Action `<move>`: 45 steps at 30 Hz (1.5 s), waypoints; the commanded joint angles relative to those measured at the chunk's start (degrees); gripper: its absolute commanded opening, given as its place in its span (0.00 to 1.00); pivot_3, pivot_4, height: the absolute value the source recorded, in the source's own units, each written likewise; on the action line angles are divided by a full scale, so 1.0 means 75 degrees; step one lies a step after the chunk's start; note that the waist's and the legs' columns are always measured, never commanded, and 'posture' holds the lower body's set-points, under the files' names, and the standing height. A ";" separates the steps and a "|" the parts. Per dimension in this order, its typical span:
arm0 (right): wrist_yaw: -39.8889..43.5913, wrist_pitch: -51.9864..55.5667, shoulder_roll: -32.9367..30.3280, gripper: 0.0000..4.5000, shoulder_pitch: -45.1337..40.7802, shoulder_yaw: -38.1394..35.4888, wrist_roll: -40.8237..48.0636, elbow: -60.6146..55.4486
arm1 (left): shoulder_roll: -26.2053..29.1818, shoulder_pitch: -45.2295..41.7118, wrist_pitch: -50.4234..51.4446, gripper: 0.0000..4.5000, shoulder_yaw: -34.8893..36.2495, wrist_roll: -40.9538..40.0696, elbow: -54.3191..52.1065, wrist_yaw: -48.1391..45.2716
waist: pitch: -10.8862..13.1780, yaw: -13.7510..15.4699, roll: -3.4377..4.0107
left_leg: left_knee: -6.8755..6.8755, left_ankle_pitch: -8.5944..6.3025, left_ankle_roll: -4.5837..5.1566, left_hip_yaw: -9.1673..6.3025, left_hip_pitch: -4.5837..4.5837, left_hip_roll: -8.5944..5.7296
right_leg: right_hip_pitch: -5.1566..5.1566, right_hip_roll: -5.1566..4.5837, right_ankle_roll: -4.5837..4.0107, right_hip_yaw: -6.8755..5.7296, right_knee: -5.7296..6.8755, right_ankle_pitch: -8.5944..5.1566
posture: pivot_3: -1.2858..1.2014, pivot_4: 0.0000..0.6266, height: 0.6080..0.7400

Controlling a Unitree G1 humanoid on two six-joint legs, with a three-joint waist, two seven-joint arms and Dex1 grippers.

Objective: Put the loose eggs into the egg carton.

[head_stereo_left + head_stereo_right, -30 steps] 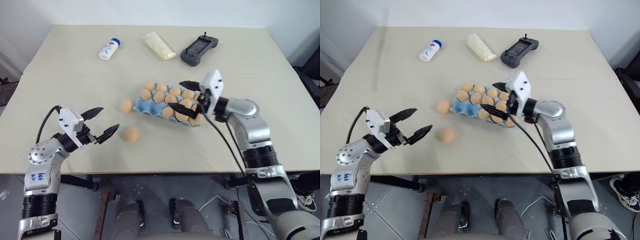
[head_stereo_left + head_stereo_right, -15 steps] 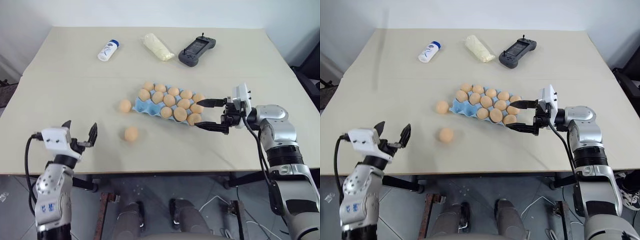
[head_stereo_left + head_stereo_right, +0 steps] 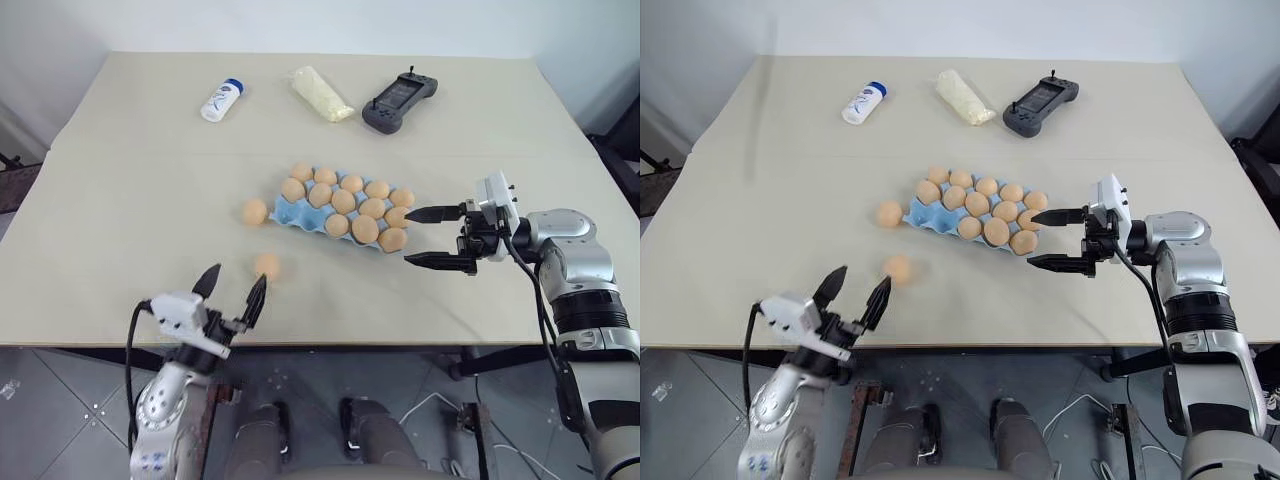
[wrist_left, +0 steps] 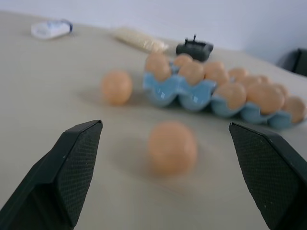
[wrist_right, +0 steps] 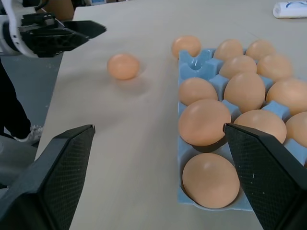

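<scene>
- Left claw (image 3: 232,292) spread wide, empty, at the desk's near edge; one loose egg (image 3: 266,265) just ahead between its fingers, lined up for a pick.
- Right claw (image 3: 437,238) agape, empty, just beside the egg carton (image 3: 287,210).
- Second egg (image 3: 254,211) beside the carton's far end.
- Beige desk (image 3: 120,200); pale wall beyond.

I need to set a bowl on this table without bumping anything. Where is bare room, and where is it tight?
Free: the wide left side of the table, below the white bottle, and the far right corner beyond the controller. Crowded: around the egg carton, with two loose eggs beside it.
</scene>
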 commanded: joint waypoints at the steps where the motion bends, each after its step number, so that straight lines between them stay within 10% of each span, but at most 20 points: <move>1: 0.0661 0.0168 -0.0287 0.99 0.0144 0.0029 0.0468 -0.0518 | -0.0016 -0.0228 0.0082 1.00 -0.0306 0.0151 -0.0423 0.0160 | -0.0001 -0.0006 0.0001 | 0.0000 0.0005 0.0010 0.0002 0.0000 0.0002 | 0.0000 0.0004 0.0001 0.0002 0.0000 0.0000 | 0.52 0.24 1.00; 22: 0.0239 0.0456 -0.0349 0.99 0.0588 -0.0088 0.0567 -0.1272 | 0.0130 -0.1908 0.3619 1.00 -0.0728 0.0532 0.0106 0.1343 | -0.0001 0.0173 0.0001 | 0.0040 0.0013 0.0030 -0.0002 0.0000 0.0007 | 0.0008 0.0015 0.0018 0.0002 0.0019 0.0010 | 0.52 0.24 1.00; 32: 0.0222 0.0376 -0.0267 1.00 0.0519 -0.0161 0.0596 -0.1170 | 0.0146 -0.1968 0.3916 0.40 -0.0652 0.0263 -0.0195 0.1149 | -0.0001 0.0169 0.0001 | 0.0042 0.0000 0.0006 -0.0002 0.0000 0.0006 | 0.0010 0.0014 0.0018 0.0002 0.0019 0.0010 | 0.52 0.24 1.00; 45: 0.0110 0.0311 -0.0069 1.00 0.0786 -0.0990 0.1089 -0.0749 | 0.0169 -0.4216 0.1556 0.36 -0.0869 0.0806 0.1781 0.0582 | -0.0002 0.0185 0.0004 | 0.0061 0.0011 0.0035 0.0001 -0.0002 0.0002 | 0.0019 0.0014 0.0022 0.0000 0.0020 0.0012 | 0.52 0.24 1.00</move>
